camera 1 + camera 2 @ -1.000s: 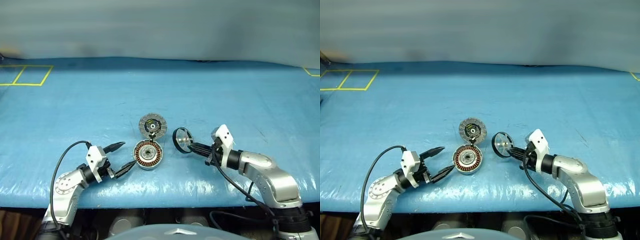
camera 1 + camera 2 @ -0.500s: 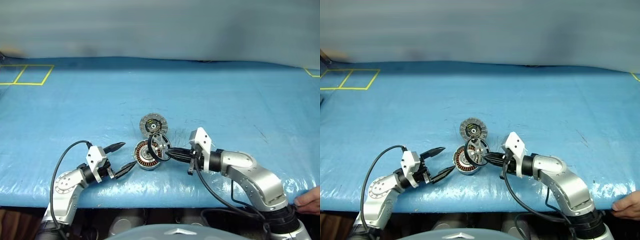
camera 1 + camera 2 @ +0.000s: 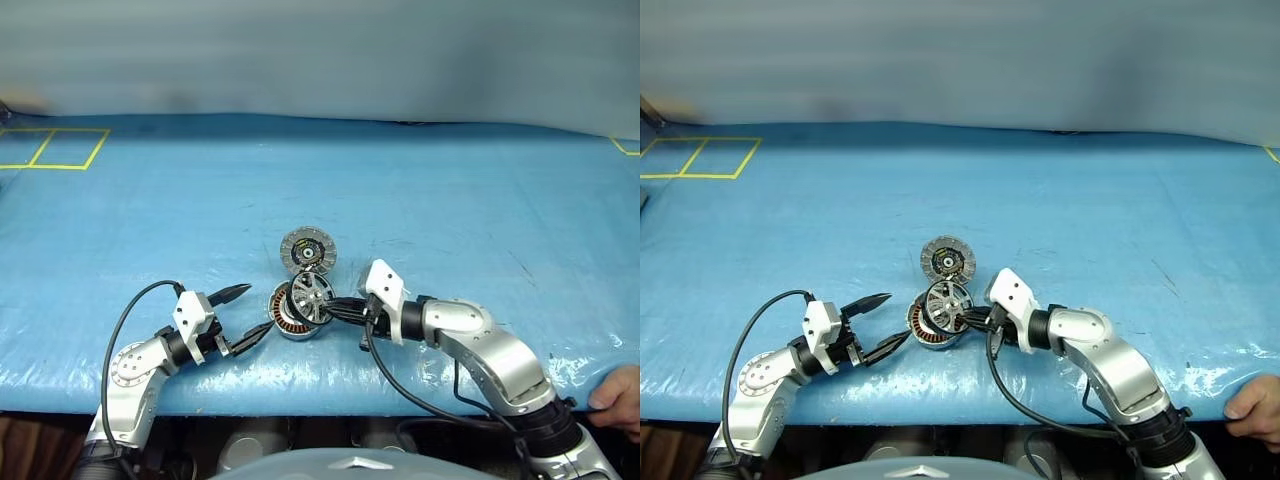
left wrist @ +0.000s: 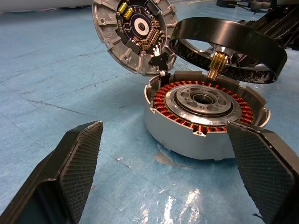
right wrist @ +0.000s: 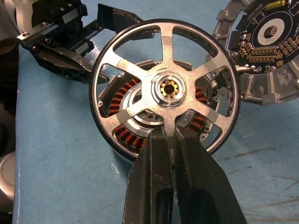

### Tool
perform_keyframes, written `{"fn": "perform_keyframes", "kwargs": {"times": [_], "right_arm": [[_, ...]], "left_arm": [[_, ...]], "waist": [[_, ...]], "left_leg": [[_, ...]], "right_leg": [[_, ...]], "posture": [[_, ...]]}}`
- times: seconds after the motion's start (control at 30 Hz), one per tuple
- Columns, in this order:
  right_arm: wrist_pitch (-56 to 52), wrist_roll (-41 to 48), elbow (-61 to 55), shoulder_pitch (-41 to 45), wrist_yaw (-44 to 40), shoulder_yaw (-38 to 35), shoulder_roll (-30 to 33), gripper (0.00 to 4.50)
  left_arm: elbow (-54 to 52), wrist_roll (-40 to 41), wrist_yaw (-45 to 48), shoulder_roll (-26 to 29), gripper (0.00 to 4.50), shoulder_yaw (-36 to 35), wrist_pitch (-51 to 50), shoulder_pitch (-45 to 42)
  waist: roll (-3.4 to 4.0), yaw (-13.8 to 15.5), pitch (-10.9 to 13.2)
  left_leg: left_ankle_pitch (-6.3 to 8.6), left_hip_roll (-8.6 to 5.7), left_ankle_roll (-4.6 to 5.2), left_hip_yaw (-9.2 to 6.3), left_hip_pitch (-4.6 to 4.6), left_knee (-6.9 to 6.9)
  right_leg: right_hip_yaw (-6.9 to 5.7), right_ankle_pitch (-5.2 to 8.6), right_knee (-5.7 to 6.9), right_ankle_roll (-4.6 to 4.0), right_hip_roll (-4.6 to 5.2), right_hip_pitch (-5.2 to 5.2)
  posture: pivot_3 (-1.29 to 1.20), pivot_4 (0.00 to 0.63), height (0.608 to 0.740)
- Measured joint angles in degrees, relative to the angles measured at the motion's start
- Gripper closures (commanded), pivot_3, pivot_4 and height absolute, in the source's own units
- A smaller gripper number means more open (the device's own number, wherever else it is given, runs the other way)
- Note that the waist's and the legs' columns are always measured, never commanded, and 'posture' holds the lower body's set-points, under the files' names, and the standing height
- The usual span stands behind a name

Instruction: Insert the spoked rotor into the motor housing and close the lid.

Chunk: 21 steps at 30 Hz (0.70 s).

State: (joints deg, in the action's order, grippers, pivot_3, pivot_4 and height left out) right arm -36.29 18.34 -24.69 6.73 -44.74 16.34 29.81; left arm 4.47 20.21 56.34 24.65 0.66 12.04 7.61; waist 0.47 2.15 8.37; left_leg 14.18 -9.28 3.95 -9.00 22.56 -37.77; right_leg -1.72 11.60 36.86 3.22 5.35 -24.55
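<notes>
While its lid (image 3: 306, 248) lies open, the motor housing (image 4: 204, 122) holds windings around a metal hub.

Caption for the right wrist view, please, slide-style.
Right gripper pinches a spoke of the spoked rotor, held over the motor housing; the lid lies open beside it.

Copper-wound silver motor housing (image 4: 205, 119), black-rimmed silver spoked rotor (image 5: 167, 88), blue table (image 3: 450, 200)

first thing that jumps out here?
The right gripper, shut on a spoke of the spoked rotor, holds it tilted just above the motor housing near the blue table's front edge. The lid lies open behind it, and the left gripper waits open beside the housing.
</notes>
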Motion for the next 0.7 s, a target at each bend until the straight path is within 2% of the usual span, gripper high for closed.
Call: {"fn": "perform_keyframes", "kwargs": {"times": [0.7], "right_arm": [[0.94, -1.97, 2.22, 1.66, -0.51, 1.33, -0.06, 4.48]], "left_arm": [[0.1, -0.14, -0.79, -0.6, 0.0, 0.02, 0.0, 0.02]], "waist": [[0.0, -0.02, 0.0]], "left_leg": [[-0.02, 0.0, -0.03, 0.0, 0.0, 0.0]], "right_leg": [[0.01, 0.0, 0.01, 0.0, 0.0, 0.0]], "posture": [[0.0, 0.15, 0.74]]}}
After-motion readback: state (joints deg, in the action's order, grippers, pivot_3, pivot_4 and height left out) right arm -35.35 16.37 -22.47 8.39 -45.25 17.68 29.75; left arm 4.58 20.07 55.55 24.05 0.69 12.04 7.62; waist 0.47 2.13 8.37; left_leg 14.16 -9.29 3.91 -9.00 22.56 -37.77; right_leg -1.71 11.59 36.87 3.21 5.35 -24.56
